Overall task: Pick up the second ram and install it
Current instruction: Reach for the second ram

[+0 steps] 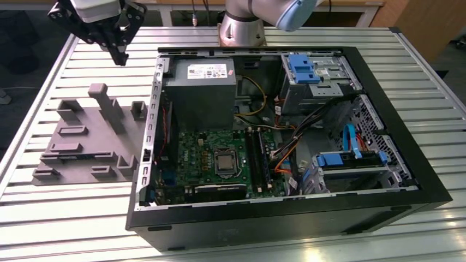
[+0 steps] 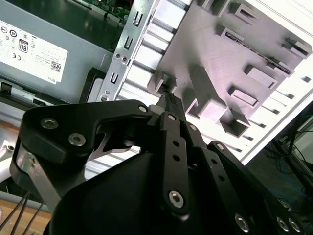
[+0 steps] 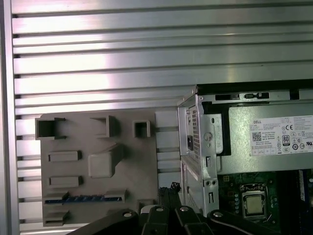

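We see the second ram (image 3: 83,199) in a grey holder (image 3: 98,147) slot, gripper (image 1: 119,59) clenched, holding nothing, above the table by the case

blue ram (image 3: 83,199), grey holder (image 3: 132,161), black case (image 1: 291,218)

Pincer (image 1: 119,56) raised, grey holder (image 1: 78,148), open computer case (image 1: 291,219)
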`<state>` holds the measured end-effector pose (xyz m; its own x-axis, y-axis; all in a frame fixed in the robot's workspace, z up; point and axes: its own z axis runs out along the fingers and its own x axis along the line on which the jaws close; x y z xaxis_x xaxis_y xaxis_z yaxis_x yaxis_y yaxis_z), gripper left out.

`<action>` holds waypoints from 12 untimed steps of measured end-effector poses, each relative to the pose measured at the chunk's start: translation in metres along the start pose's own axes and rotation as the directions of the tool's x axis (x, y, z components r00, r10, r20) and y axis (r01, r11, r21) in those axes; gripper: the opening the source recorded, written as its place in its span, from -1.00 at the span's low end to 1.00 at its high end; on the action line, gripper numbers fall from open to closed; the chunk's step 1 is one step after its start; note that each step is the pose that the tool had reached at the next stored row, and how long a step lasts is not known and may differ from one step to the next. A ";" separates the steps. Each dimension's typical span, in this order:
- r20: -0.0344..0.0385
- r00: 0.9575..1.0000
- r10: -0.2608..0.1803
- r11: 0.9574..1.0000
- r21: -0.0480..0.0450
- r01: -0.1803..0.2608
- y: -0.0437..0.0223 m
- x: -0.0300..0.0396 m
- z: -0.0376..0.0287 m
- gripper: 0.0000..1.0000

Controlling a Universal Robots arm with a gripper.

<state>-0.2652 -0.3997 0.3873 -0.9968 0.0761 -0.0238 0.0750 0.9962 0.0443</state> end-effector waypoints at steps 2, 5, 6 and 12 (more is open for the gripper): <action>0.000 1.000 0.000 1.000 0.000 0.000 -0.0008 0.0013 0.0001 -0.79; 0.000 1.000 0.000 1.000 0.000 0.000 -0.0013 0.0023 0.0001 -0.79; 0.000 1.000 0.000 1.000 0.000 0.000 -0.0014 0.0026 0.0001 -0.79; 0.000 1.000 0.000 1.000 0.000 0.000 -0.0014 0.0029 0.0001 -0.79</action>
<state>-0.2682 -0.4008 0.3871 -0.9968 0.0762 -0.0237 0.0751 0.9962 0.0443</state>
